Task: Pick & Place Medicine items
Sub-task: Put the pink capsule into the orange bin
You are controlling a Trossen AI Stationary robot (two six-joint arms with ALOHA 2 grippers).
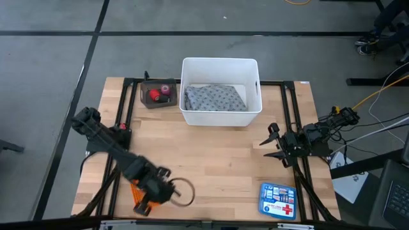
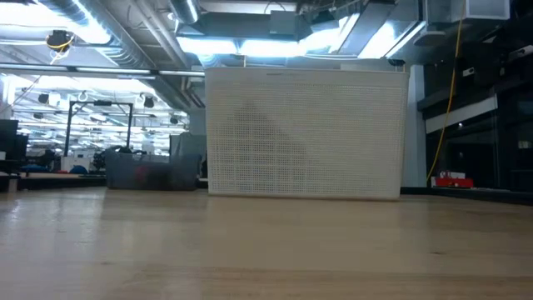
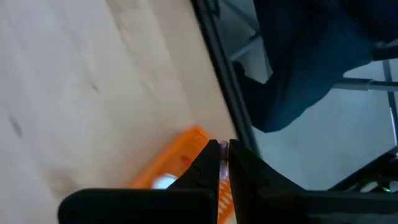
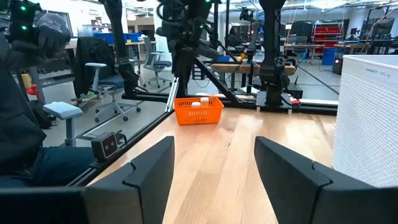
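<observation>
While the left gripper [image 1: 165, 190] hangs well above the near left of the table [image 1: 217, 153], its fingers are pressed together with nothing visibly between them. It hangs just beside a small orange basket [image 1: 139, 198] at the near-left corner. In the left wrist view the closed fingertips [image 3: 214, 163] stand right over the basket's rim, and one white tablet [image 3: 163, 182] shows inside it. In the right wrist view the same orange basket appears across the table with something white in it.

At the far side, near the middle, stands a white bin [image 1: 220, 66], and the grey dotted cloth [image 1: 215, 98] already lies in it. Just left of the bin is a small dark tray [image 1: 158, 94] holding the red piece [image 1: 154, 95] and the pink piece [image 1: 167, 90]; I cannot make out the black piece. A blue and white first-aid box [image 1: 277, 199] lies at the near right.

The right gripper [image 1: 275, 144] waits at the right edge with its fingers partly open and empty.

As I judge it, the step in hand is work at the orange basket: either reaching for a tablet or drawing off after a drop; I cannot tell which. If a pick is meant, the fingers would have to part first, then settle around the tablet. The tablet is small and would likely slip from a loose pinch.
</observation>
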